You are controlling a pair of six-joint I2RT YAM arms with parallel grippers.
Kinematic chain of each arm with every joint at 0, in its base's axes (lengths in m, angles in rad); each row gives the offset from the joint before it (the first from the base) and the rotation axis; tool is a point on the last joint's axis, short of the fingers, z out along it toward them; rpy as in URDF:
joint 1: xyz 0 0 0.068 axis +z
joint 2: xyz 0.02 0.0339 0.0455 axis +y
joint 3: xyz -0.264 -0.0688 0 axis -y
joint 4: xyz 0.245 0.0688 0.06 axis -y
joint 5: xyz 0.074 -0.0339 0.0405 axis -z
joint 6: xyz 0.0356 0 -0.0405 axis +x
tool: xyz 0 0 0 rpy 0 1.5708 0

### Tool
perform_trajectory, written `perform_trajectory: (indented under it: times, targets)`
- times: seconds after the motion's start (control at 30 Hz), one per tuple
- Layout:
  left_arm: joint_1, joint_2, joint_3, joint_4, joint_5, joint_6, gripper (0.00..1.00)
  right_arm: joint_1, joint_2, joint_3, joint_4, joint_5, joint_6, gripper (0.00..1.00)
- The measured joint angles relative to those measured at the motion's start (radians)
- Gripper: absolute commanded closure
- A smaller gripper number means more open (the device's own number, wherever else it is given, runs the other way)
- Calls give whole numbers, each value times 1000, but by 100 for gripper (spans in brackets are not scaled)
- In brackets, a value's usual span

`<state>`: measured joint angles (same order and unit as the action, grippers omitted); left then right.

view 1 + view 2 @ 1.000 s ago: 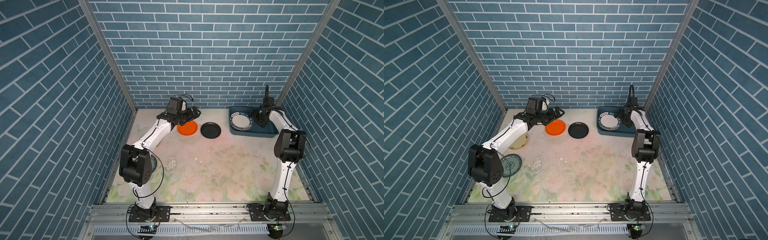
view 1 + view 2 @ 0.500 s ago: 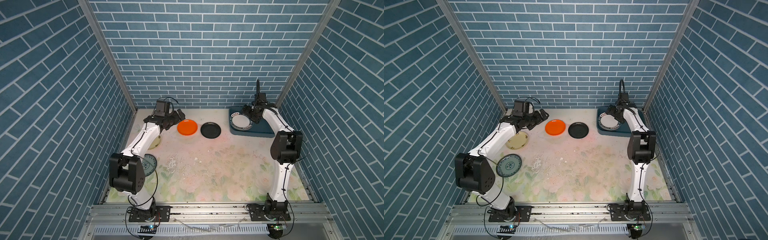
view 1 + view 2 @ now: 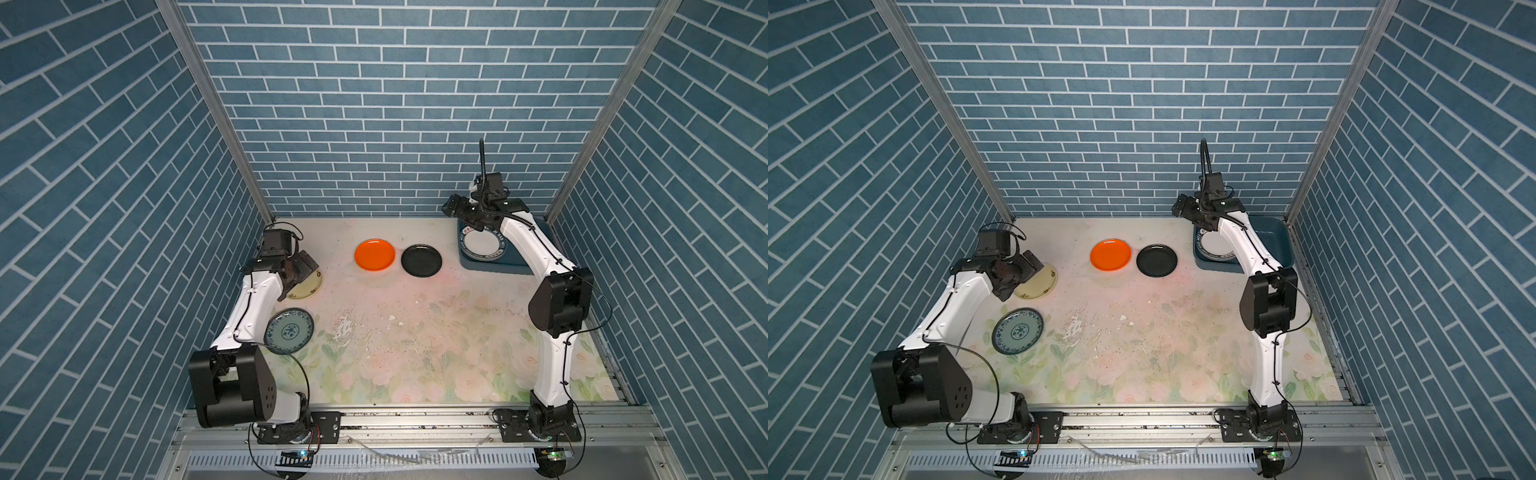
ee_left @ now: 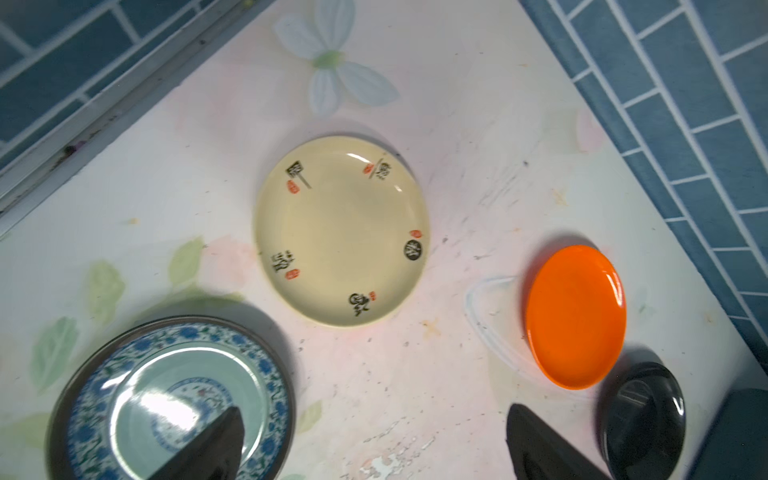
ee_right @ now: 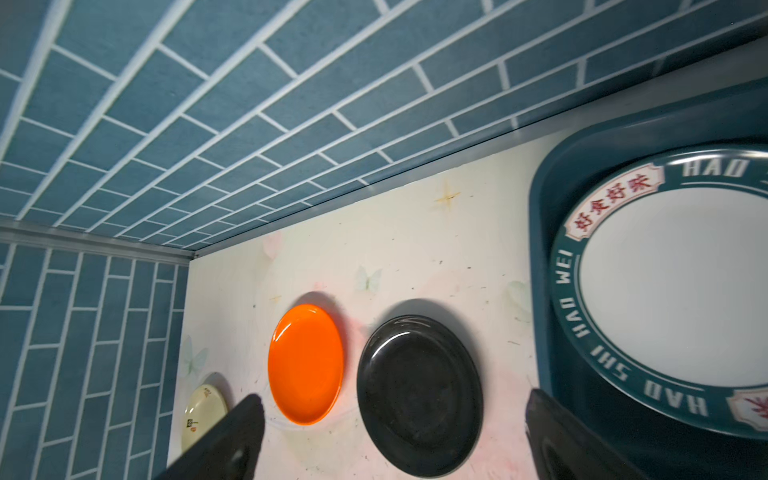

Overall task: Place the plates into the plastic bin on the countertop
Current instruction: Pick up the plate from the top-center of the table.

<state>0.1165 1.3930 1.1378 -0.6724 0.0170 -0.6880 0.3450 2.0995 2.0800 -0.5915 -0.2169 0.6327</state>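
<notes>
Four plates lay out on the countertop (image 3: 415,332), not yet in the bin (image 3: 1273,237). They were the orange plate (image 3: 374,254), the black plate (image 3: 421,260) just beside it, the cream plate (image 4: 341,237) near the left wall, and the blue flower plate (image 3: 289,331) a bit closer to the front.

One white plate (image 5: 673,286) with words round its dark rim lay flat in the bin. The bin sat in the back right corner of the countertop. I could not tell if more white plates lay under that one. So the job looked partly done, with four plates left to move.

The left gripper (image 4: 372,409) hung over the side of the cream plate. It was wide open and had nothing in it. The right gripper (image 5: 393,395) hung above the edge of the bin, on the side that faced the black plate. It was wide open too, and empty. Neither one touched a plate.

My guess was that the cream plate would suit the left arm next, and the black plate the right arm, since those were closest.
</notes>
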Motion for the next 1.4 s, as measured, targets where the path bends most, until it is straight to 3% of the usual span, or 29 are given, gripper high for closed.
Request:
perform_trajectory:
  times: [0.23,0.7,0.97,1.2,1.4]
  targets:
    - [96,-83,-129,-10,29,3,0,71,0,-61,40,-24,43,5]
    - [83,7,-137,166,291,19,0,97,-42,-412,161,-30,191,15]
    - [-74,144,-34,272,412,27,0,100,-138,-563,249,-30,261,25]
    - [-275,309,122,353,502,51,0,100,-140,-659,319,-14,313,25]
    - [-358,404,212,379,550,50,0,101,-137,-690,385,-5,346,27]
